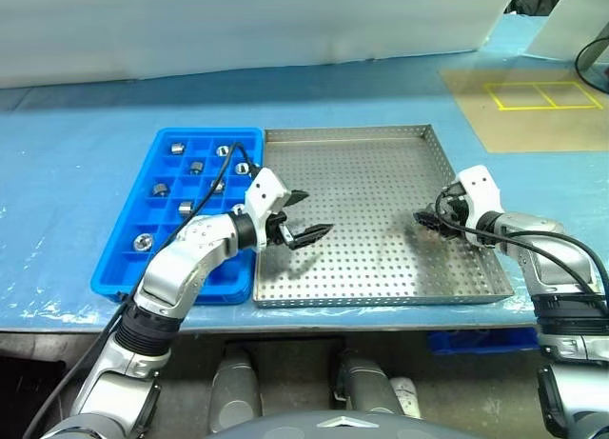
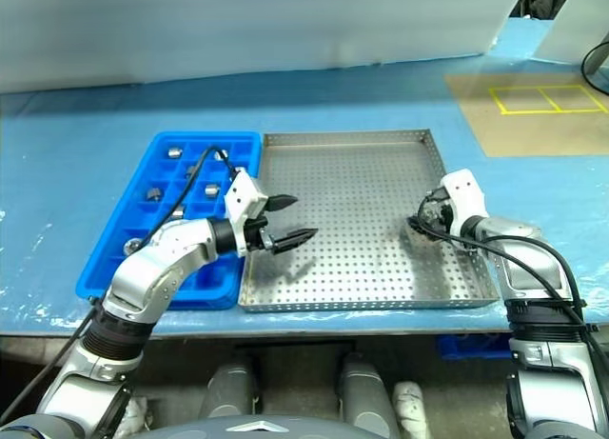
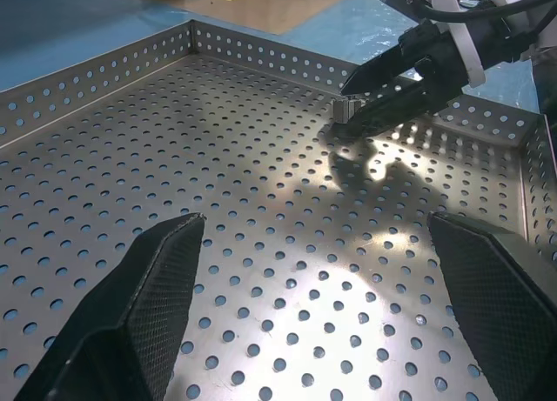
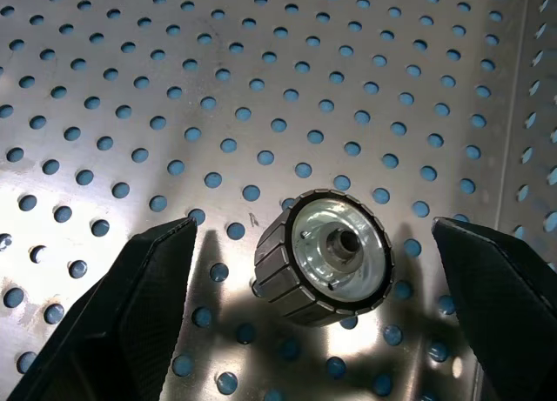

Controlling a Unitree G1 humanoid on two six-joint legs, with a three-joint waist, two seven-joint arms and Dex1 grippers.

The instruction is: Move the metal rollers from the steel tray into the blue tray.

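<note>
Steel tray square, perforated floor, low rim, on blue table cover. Blue tray touching along its left rim, gridded into small square compartments.

Metal rollers spread through the blue tray's compartments, one per cell, seven or so countable from the head view. One roller on the steel tray floor near the right rim, lying tilted, bore facing the right wrist camera, grooved outer band visible.

Right gripper spread wide, fingers either side of that roller, not touching, nothing held. Seen in left wrist view with the roller at its tips.

Left gripper over the steel tray's left part, just past the blue tray's edge, fingers wide apart, empty.
</note>
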